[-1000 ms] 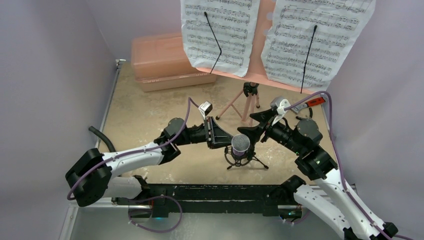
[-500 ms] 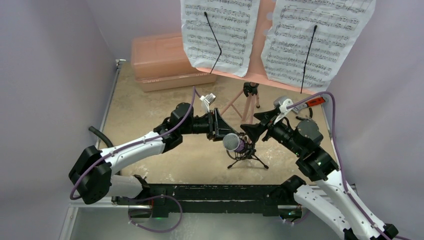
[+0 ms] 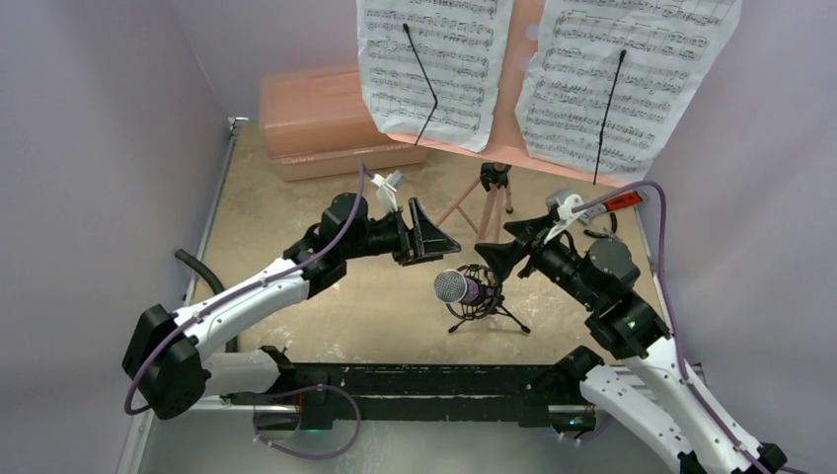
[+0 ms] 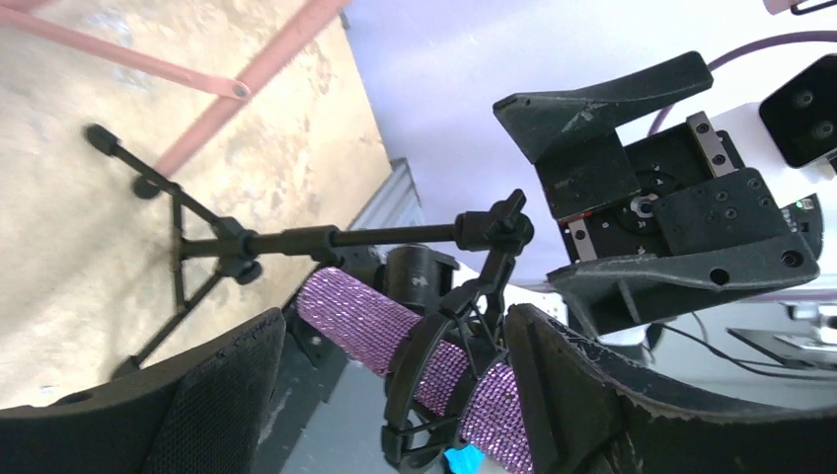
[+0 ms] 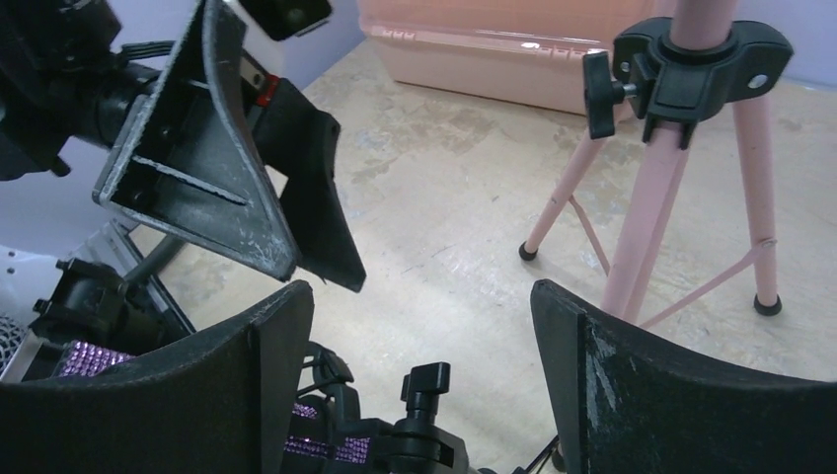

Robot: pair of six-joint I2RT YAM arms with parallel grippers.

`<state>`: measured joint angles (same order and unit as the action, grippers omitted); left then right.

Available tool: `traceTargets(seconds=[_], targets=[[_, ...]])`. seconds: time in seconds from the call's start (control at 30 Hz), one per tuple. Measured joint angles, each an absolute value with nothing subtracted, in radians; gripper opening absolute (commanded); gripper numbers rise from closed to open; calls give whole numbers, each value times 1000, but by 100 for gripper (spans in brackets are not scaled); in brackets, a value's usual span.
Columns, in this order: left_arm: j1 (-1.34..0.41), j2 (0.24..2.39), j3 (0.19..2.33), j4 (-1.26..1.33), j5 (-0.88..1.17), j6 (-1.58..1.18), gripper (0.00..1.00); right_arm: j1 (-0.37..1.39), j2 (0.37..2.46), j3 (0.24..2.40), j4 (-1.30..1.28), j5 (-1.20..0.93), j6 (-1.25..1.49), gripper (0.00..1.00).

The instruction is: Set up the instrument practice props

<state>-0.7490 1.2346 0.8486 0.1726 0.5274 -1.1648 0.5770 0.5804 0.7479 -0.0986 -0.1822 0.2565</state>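
The purple glitter microphone (image 3: 453, 287) lies tilted in the ring mount of the small black tripod mic stand (image 3: 486, 312), head pointing left. My left gripper (image 3: 432, 235) hangs open just above and left of it. In the left wrist view the microphone (image 4: 367, 324) passes between the wide-apart fingers (image 4: 212, 390) without touching either. My right gripper (image 3: 496, 245) is open beside the mount, its fingers (image 5: 237, 380) straddling the stand's clamp knob (image 5: 424, 383). The pink music stand (image 3: 491, 197) stands behind on tripod legs, with white sheet-music pages (image 3: 434, 59) clipped on top.
A salmon-pink lidded case (image 3: 326, 118) sits at the back left. A red-handled tool (image 3: 622, 201) lies by the right wall. A black hose (image 3: 195, 271) runs along the left edge. Walls close in on both sides.
My left gripper opened, let go of the microphone and drew back up and to the left. The microphone tipped from upright to leaning left in its mount. The right arm barely moved.
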Motion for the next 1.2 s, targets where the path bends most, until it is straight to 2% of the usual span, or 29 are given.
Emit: traceTargets(seconds=[0.23, 0.5, 0.63, 0.8, 0.97, 1.07, 1.2], targets=[[-714, 1092, 849, 45, 335, -1015, 99, 577, 539, 734, -64, -60, 340, 89], [-701, 818, 764, 1, -17, -894, 100, 577, 424, 588, 86, 130, 506, 95], [-667, 776, 721, -32, -97, -860, 100, 577, 434, 541, 122, 233, 533, 97], [-574, 815, 679, -35, -83, -826, 100, 577, 488, 490, 197, 331, 544, 97], [-384, 876, 595, 8, 18, -773, 100, 557, 559, 447, 289, 405, 580, 96], [-228, 909, 521, 51, 88, -742, 100, 479, 586, 414, 329, 410, 594, 96], [3, 975, 462, 89, 180, -690, 100, 270, 651, 411, 360, 360, 603, 96]])
